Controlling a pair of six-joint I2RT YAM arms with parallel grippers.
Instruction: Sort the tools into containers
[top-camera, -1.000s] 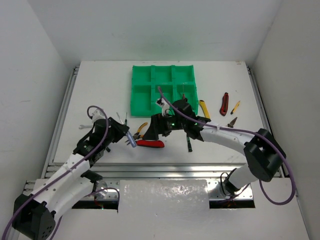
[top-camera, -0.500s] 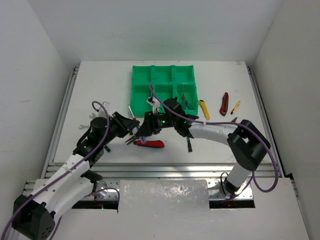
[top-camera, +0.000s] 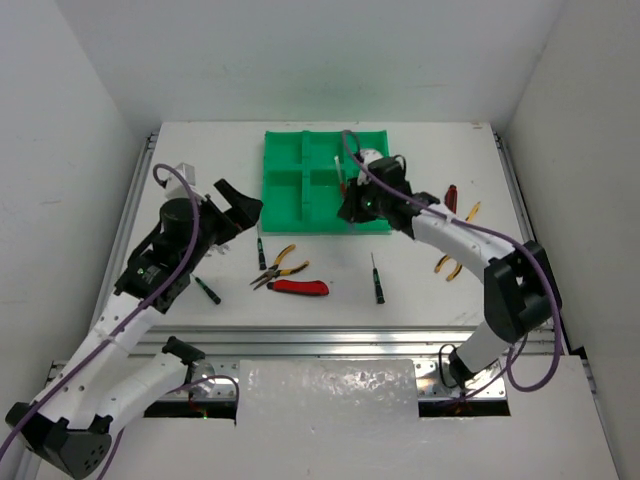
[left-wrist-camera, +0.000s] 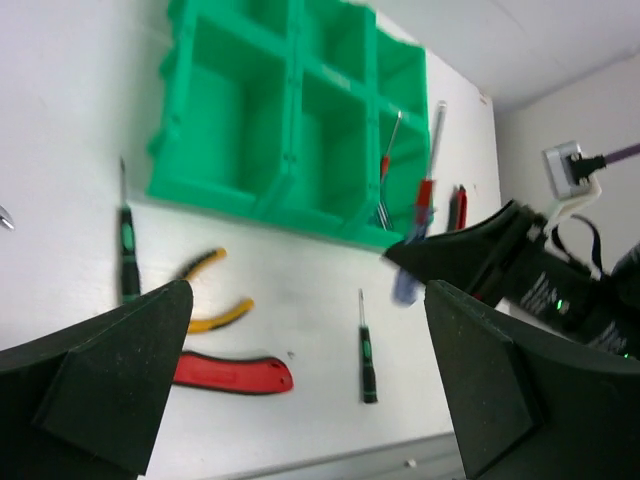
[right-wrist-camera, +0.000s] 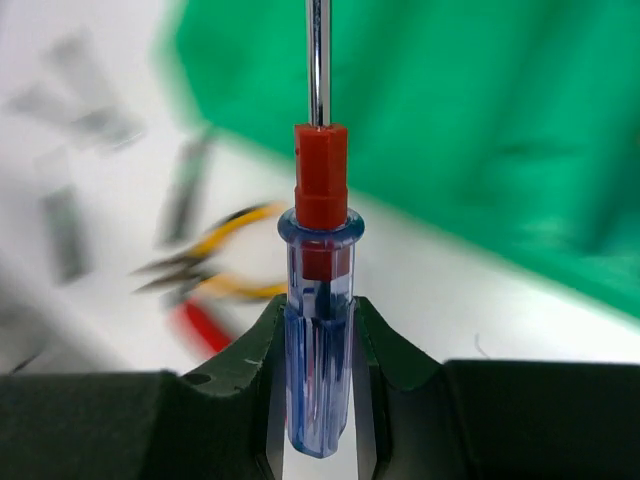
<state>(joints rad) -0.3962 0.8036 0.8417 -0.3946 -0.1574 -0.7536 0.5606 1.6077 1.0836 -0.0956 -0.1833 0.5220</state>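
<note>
My right gripper (right-wrist-camera: 318, 400) is shut on a clear blue screwdriver (right-wrist-camera: 318, 340) with a red collar, its shaft pointing at the green tray (right-wrist-camera: 480, 130). From above, the right gripper (top-camera: 352, 207) holds the screwdriver (top-camera: 343, 190) over the tray's (top-camera: 280, 185) near edge, by the front right compartment. My left gripper (top-camera: 240, 205) stands open and empty to the left of the tray. In the left wrist view the left gripper (left-wrist-camera: 310, 400) has its fingers (left-wrist-camera: 100, 380) spread wide above the table. One thin screwdriver (left-wrist-camera: 388, 165) lies in a front compartment.
On the table lie yellow pliers (top-camera: 280, 265), a red knife (top-camera: 298, 287), green-handled screwdrivers (top-camera: 378, 280) (top-camera: 262, 250) and a small screwdriver (top-camera: 207, 290). More pliers (top-camera: 447, 265), another red knife (top-camera: 450, 197) and a yellow tool (top-camera: 470, 212) lie to the right of the tray.
The left gripper let go of the blue screwdriver, opened and drew back up and left. The right gripper shut on it and carried it from the table's middle to the tray's near edge.
</note>
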